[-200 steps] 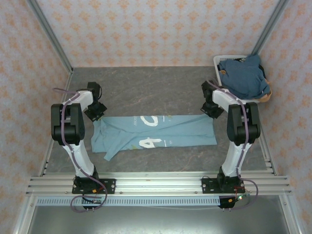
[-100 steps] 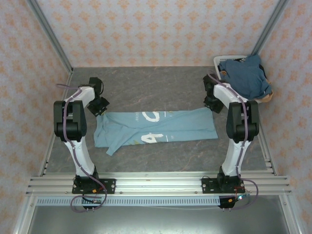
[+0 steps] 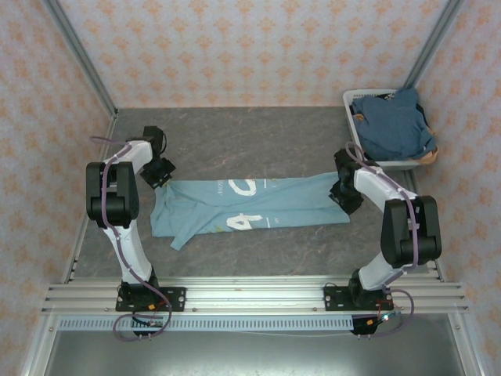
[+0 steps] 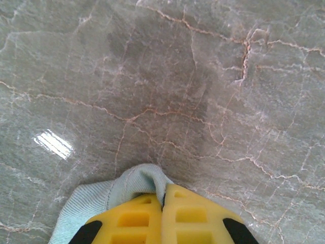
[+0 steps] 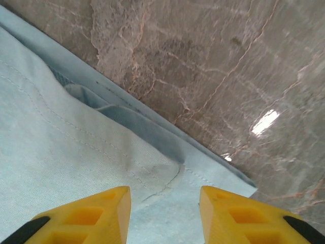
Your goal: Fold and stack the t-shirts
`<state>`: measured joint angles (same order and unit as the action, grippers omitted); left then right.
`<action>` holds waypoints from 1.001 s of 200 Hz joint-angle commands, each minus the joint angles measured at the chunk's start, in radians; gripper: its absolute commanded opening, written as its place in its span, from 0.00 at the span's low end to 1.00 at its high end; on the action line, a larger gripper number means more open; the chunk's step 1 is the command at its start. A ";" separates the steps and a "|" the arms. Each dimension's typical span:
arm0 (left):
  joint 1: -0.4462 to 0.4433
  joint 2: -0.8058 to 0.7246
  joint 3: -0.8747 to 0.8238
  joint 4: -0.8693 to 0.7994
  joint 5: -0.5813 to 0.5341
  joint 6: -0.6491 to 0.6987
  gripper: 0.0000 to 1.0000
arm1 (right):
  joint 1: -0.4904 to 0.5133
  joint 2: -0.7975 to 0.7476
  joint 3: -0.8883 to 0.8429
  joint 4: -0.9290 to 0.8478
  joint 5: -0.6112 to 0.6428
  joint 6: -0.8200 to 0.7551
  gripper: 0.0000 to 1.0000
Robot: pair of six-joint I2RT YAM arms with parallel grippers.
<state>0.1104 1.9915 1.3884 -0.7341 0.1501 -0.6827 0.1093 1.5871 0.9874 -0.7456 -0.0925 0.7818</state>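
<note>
Right tool (image 5: 165,203) let go, jaws apart over the right hem of the one sky-blue t-shirt (image 3: 250,205) on the surface (image 3: 235,141). The left tool (image 4: 163,192) clenches its left edge. Darker tees (image 3: 391,125) heap in one basket (image 3: 349,100) beyond that hem.

In the top view, the spread t-shirt (image 3: 258,205) lies across the middle of the table (image 3: 250,141), its long axis running left to right. The left gripper (image 3: 161,177) sits at the shirt's left end, and the right gripper (image 3: 344,197) is over its right end. The basket (image 3: 349,100) stands in the upper right corner, behind the right gripper, with a heap of t-shirts (image 3: 395,125) in it.
</note>
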 commanded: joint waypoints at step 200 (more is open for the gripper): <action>-0.004 -0.017 0.003 -0.028 -0.017 0.010 0.00 | -0.013 0.050 -0.015 0.040 0.058 0.111 0.04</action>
<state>0.1104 1.9915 1.3884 -0.7345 0.1505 -0.6815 0.1036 1.6417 0.9539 -0.6758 -0.0940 0.8894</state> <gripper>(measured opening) 0.046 0.112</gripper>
